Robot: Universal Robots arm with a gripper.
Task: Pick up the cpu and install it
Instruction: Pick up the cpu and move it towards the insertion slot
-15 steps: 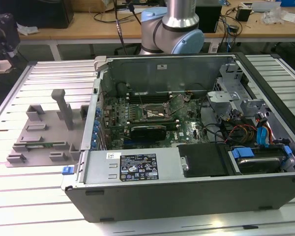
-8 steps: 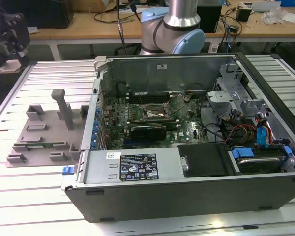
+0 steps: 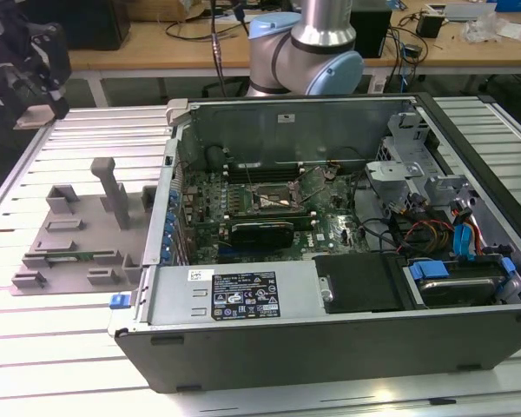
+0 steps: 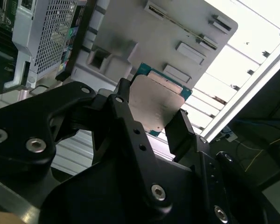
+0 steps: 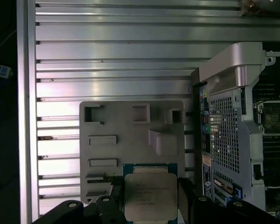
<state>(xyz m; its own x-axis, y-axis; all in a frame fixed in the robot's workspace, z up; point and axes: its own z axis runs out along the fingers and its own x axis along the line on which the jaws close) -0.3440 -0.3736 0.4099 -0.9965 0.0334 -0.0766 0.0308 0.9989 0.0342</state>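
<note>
The cpu (image 5: 149,196) is a small square chip with a silver-grey metal top on a green board. My gripper (image 5: 149,199) is shut on it, one dark finger (image 5: 113,205) against each of two opposite edges. In the second wrist view the cpu (image 4: 154,100) sits between the black fingers (image 4: 179,128) of the gripper (image 4: 151,114), held in the air above the grey plastic fixture (image 4: 177,28). In the exterior view the gripper's dark body (image 3: 30,56) hangs at the upper left, above the slatted table. The motherboard socket (image 3: 276,201) lies open inside the computer case (image 3: 243,300).
The grey fixture (image 3: 78,234) with upright blocks lies on the aluminium slat table (image 3: 35,347), at the exterior view's left of the open case. Inside the case are cables (image 3: 434,230), a drive cage (image 3: 399,169) and a grey power unit (image 3: 365,282). The arm's base (image 3: 308,52) stands behind the case.
</note>
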